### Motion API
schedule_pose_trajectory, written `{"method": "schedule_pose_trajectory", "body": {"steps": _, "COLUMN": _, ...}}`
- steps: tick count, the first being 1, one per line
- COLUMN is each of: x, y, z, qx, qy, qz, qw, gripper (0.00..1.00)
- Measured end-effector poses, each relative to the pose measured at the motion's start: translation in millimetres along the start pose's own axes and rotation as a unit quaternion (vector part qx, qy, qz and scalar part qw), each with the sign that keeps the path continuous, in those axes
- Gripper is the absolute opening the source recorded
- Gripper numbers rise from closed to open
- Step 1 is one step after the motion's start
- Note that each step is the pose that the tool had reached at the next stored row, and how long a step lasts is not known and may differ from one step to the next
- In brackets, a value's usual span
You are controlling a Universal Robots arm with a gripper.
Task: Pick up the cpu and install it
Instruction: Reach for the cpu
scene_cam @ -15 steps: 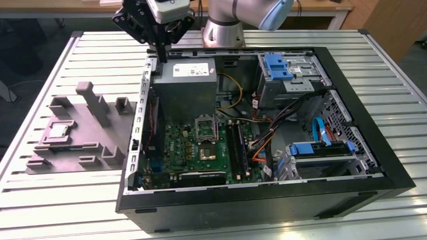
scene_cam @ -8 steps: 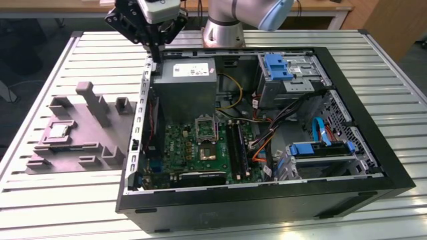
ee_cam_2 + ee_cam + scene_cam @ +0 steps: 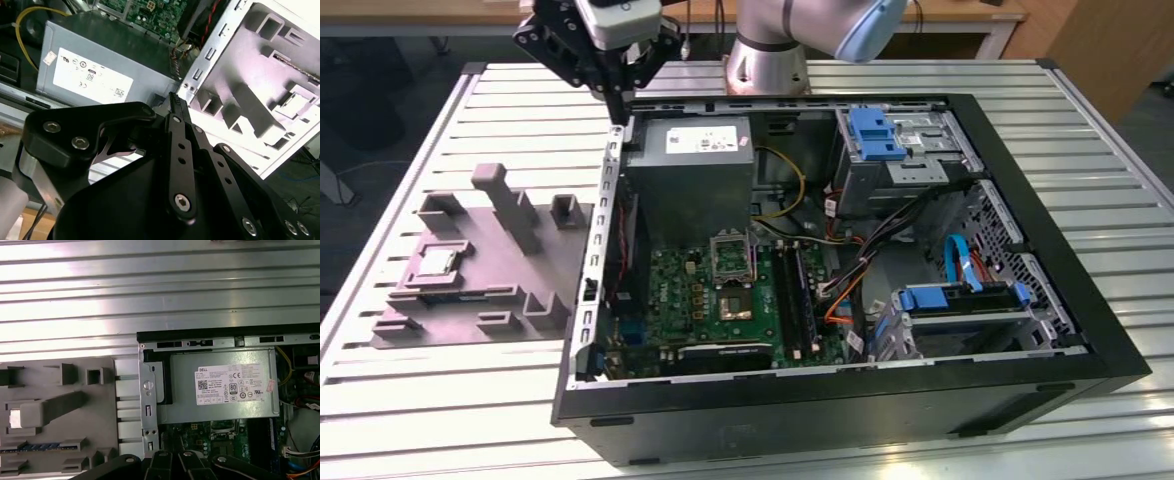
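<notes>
**A:** Where is the cpu (image 3: 438,262) lying?

**B:** It is lying flat in a recess of the grey tray (image 3: 454,302). The tray is sitting on the slatted worktop (image 3: 440,400) just beside the open computer case (image 3: 854,420), on the exterior view's left. Nothing is touching the chip. It is also showing as a pale square in the first wrist view (image 3: 15,418).

**A:** And your fingers (image 3: 176,125)?

**B:** I am pressing them together tip to tip, gripping nothing. My gripper (image 3: 616,108) is hanging above the case's far corner, by the power supply (image 3: 700,165), well apart from the cpu.

**A:** Which step are you working on?

**B:** I am judging it to be the very start, the approach to the pick. The chip is not yet lifted. The metal-framed socket (image 3: 731,255) on the green motherboard (image 3: 707,300) is waiting, though I cannot tell whether its latch is raised.

**A:** What is the pick asking of you?

**B:** It is asking me to get over the tray and spread my fingers wider than the chip. Then I should be coming down straight, so the tips are straddling its edges. The chip is thin and offering little to grip, and the tray's tall post (image 3: 507,205) is standing near.
</notes>
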State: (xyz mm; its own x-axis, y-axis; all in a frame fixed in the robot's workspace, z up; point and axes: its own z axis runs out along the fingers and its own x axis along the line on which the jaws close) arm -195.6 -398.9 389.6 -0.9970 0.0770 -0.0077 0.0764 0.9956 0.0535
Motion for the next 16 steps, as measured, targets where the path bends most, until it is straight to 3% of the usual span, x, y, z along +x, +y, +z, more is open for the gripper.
{"method": "schedule_pose_trajectory", "body": {"steps": 8, "x": 15.3, "y": -1.2, "z": -0.1, "qx": 0.0, "qy": 0.0, "qz": 0.0, "qw": 1.0, "gripper": 0.11}}
{"method": "schedule_pose_trajectory", "body": {"steps": 16, "x": 20.4, "y": -1.6, "z": -0.1, "qx": 0.0, "qy": 0.0001, "qz": 0.0, "qw": 1.0, "gripper": 0.11}}
